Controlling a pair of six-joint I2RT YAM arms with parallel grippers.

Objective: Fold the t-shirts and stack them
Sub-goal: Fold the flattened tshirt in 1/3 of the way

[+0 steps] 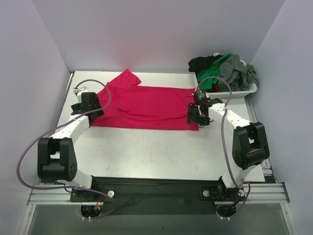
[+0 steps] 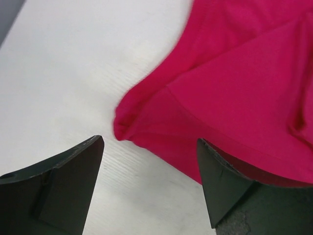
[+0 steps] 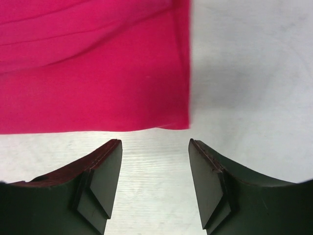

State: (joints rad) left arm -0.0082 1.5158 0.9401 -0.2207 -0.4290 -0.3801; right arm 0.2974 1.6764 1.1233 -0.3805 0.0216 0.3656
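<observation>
Dark wedge fingers of left hand spread wide, empty, beside bunched edge of smooth crimson t-shirt, lying flat on white grained surface, right hand spread, empty, just off its square corner, other t-shirts heaped in basket.

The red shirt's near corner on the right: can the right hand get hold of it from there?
Probably yes. The right hand is open, and the red shirt has its corner lying flat on the table just ahead of it, with only bare tabletop between them.
</observation>
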